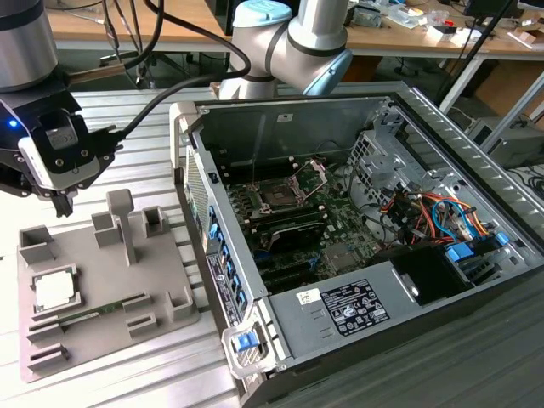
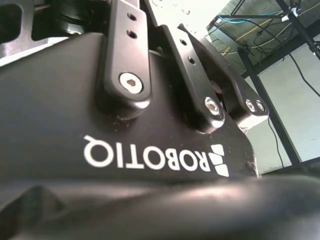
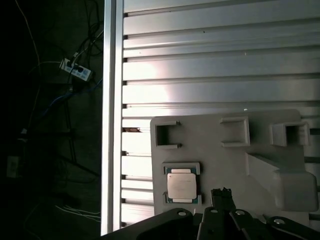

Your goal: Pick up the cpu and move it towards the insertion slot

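**A:** One chip to log. Where is the small, flat, square cpu [image 1: 53, 291] with the pale silver top?

**B:** It lies flat in its shallow seat on the grey moulded plastic tray [image 1: 102, 276], at the exterior view's left, on the slatted aluminium table [image 1: 140, 115]. The first wrist view shows the cpu [image 3: 181, 186] level between the seat's lips.

**A:** And the black gripper [image 1: 63, 204]?

**B:** It hangs above the tray's far edge, apart from the cpu and carrying nothing. It is closed.

**A:** The target?

**B:** The square insertion slot [image 1: 278, 195], with its dark centre and shiny metal frame, sits inside the open grey computer case [image 1: 442, 127]. It is well apart from the tray, toward the exterior view's right, and its bracket appears raised.

**A:** Notes for the pick?

**B:** This is judgement only. Centre over the chip and square up to its edges. Stay clear of the tall raised blocks beside it. Grip it by the sides and lift it level, so no corner snags the seat.
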`<move>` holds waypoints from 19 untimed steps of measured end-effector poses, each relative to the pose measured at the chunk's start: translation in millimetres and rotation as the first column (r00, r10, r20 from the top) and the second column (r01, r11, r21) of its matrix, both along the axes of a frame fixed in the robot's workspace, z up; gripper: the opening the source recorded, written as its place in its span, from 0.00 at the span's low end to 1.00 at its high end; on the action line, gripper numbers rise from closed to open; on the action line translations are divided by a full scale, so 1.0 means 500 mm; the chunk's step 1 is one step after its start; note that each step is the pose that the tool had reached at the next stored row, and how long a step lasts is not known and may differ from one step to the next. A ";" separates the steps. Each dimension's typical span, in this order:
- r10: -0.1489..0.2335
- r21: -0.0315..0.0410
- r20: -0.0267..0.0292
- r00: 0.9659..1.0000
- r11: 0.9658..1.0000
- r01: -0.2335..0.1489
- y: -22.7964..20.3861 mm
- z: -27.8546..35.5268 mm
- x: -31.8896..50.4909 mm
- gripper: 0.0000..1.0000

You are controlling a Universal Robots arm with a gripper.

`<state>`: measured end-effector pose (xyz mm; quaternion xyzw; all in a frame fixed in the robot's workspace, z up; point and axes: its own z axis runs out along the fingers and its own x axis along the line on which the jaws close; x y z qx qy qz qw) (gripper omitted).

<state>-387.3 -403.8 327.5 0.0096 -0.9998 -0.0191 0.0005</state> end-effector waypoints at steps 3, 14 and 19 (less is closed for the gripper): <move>0.000 0.000 0.000 1.000 1.000 0.000 0.0000 -0.001 0.000 0.11; 0.000 0.000 0.000 1.000 1.000 0.000 0.0000 -0.007 0.000 0.11; 0.000 0.000 0.000 1.000 1.000 0.000 0.0000 -0.010 0.000 0.11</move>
